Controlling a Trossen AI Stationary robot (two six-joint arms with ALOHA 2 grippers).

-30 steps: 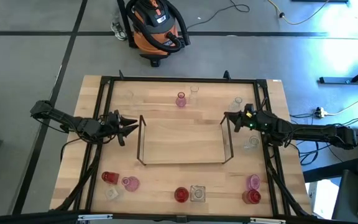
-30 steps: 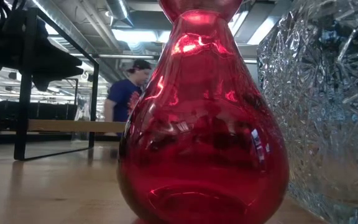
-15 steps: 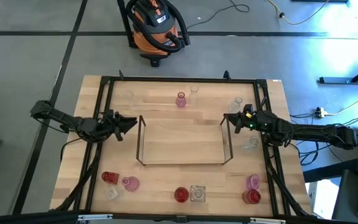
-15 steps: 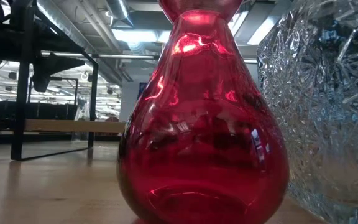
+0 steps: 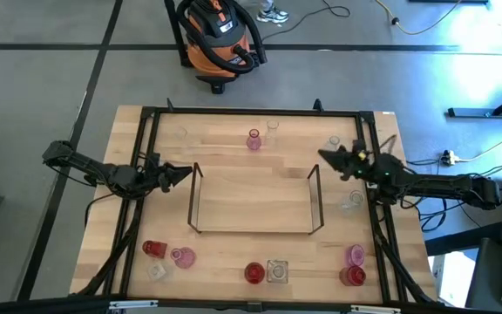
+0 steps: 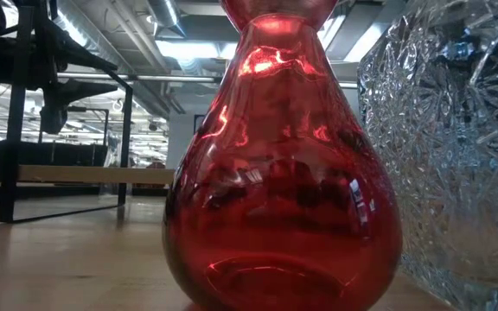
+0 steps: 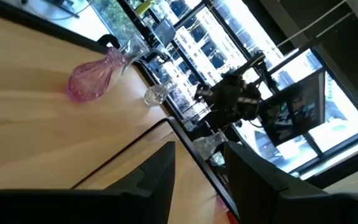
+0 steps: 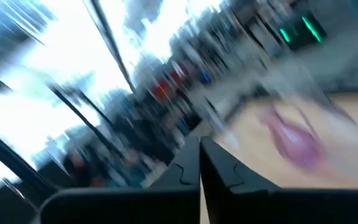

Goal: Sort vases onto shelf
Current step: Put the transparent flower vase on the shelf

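The shelf (image 5: 255,199), a low dark wire rack, stands mid-table on its bottom wires. My left gripper (image 5: 187,173) is at its left end frame (image 5: 193,196), fingers a narrow gap apart in the left wrist view (image 7: 199,180). My right gripper (image 5: 323,156) is shut (image 8: 199,168) and hangs clear of the right end frame (image 5: 317,196), toward the far edge. Vases stand on their bases: red (image 5: 153,249), pink (image 5: 181,256), red (image 5: 254,273) and others near the front, and a pink one (image 5: 253,139) plus clear ones at the back. My left gripper reaches level from the table's left to the top of the shelf's left end frame (image 5: 195,171). I cannot tell whether its fingers touch the wire.
A big black frame (image 5: 251,113) edges the table. In the low view a red vase (image 6: 284,173) and a cut-glass jar (image 6: 456,147) fill the foreground. Clear vases (image 5: 334,142) (image 5: 353,201) stand near my right arm. An orange vacuum (image 5: 220,39) sits on the floor beyond.
The shelf has slid a little toward the table's left edge. My left gripper's fingers have turned at the left end frame. My right gripper has swung away from the shelf's right end frame toward the far edge. A person in the background has left the low view.
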